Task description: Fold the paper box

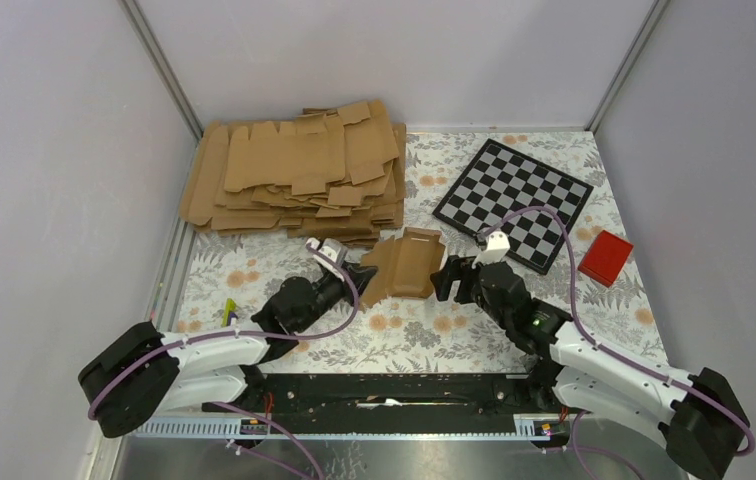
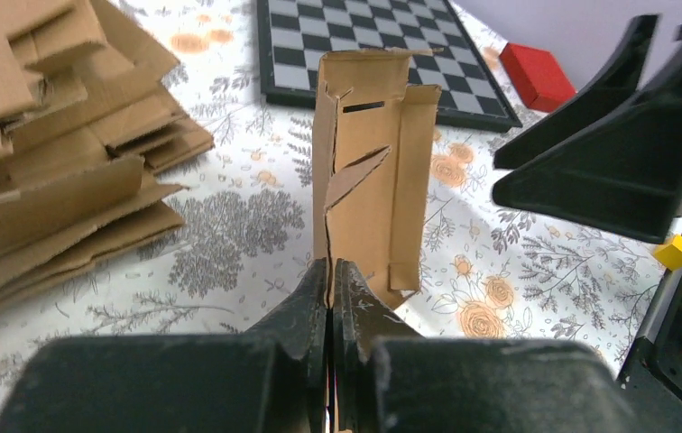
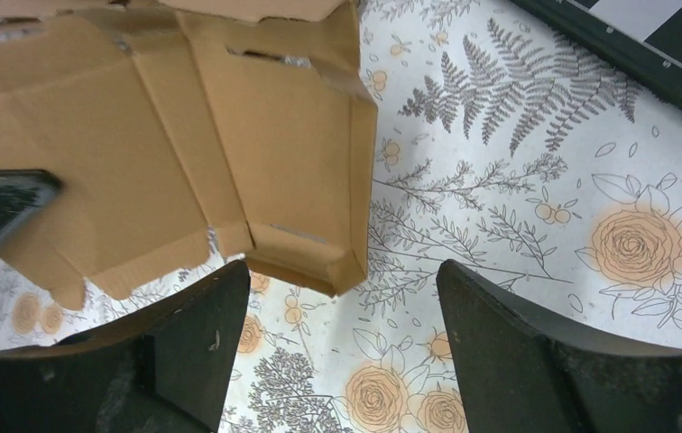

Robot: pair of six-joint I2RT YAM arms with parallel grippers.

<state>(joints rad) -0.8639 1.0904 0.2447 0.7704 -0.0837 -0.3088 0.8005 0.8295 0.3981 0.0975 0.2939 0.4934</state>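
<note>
Pinches the near edge of the paper box (image 2: 373, 198) in the left gripper (image 2: 330, 289) — clamped tight. Holds the right gripper (image 3: 339, 281) spread wide, box corner just at its parted jaws.

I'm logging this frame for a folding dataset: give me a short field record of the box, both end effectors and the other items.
paper box: partly folded, flaps open, between the arms
left end effector: shut on the paper box's edge
right end effector: open, box corner just ahead of it
elsewhere: pile of cardboard blanks, chessboard, red block
</note>
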